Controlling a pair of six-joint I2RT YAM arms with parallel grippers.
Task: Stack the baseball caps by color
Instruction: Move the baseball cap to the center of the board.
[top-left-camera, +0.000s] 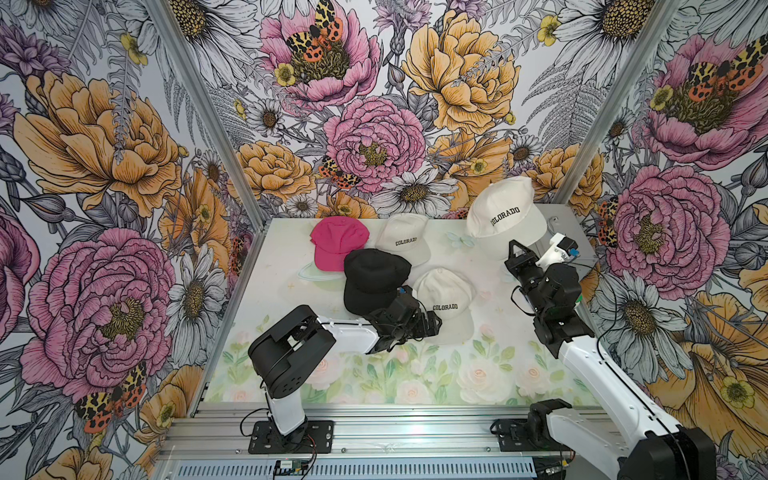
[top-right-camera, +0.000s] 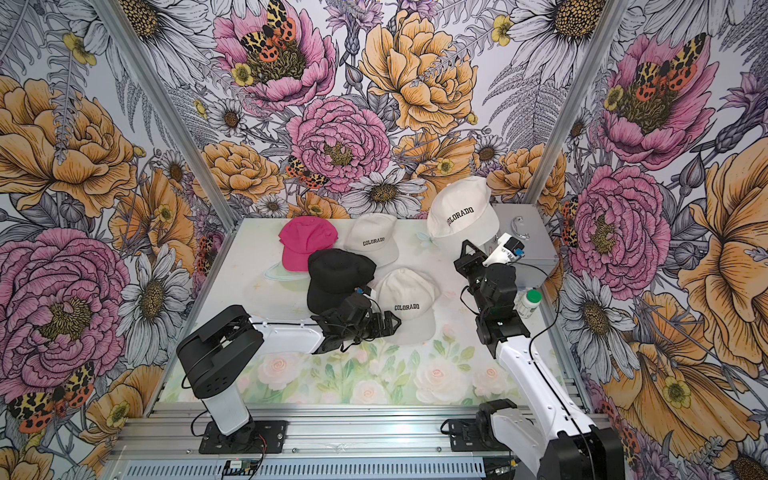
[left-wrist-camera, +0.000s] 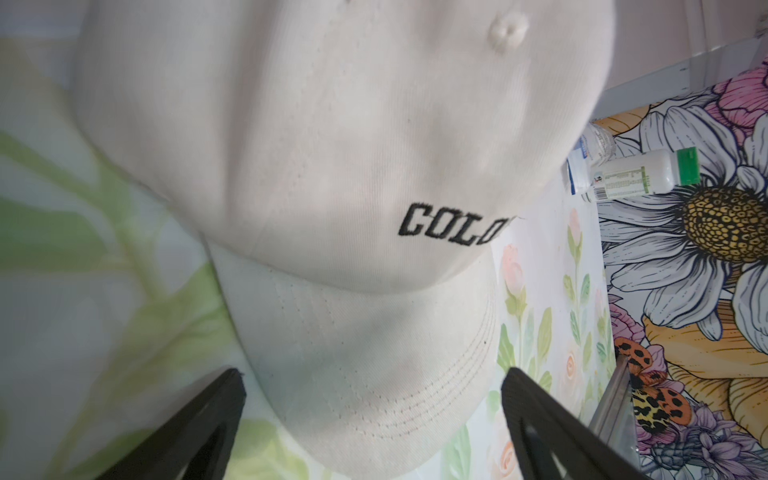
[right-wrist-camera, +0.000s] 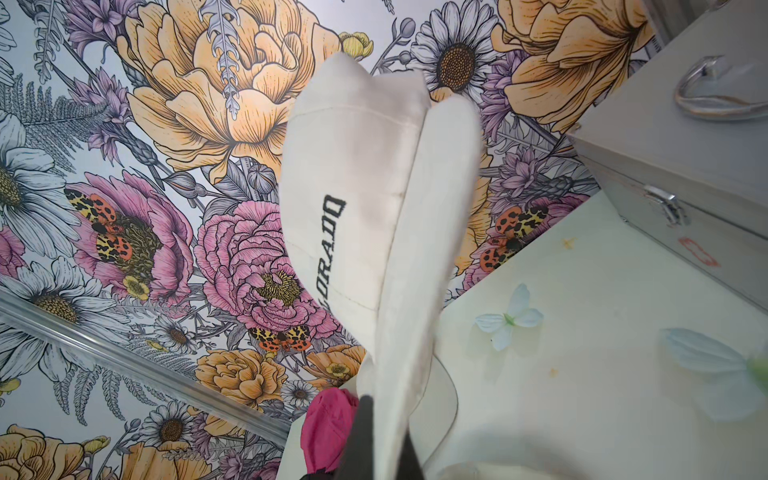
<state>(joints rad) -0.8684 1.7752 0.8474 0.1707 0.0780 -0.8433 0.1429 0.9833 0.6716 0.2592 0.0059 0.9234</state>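
Both arms are the same build: the left arm (top-left-camera: 349, 332) and right arm (top-left-camera: 598, 374) have glossy white link shells and chunky black joint housings. Each sits on a black base plate (top-left-camera: 291, 436) with screw holes, and thin black cables (top-left-camera: 246, 417) loop out nearby. There's a white wrist camera mount (top-left-camera: 555, 249) with a blue plug. The left end effector (left-wrist-camera: 372, 415) has black triangular fingers (left-wrist-camera: 552, 428) with cut-outs.

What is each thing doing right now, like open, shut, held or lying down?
Left end effector: open, at the near cream cap's brim.
Right end effector: shut on the lifted cream cap.
Far cream cap: lying flat.
Pink cap: lying flat.
Black cap: lying flat.
Silver case: shut.
Bottle: capped.
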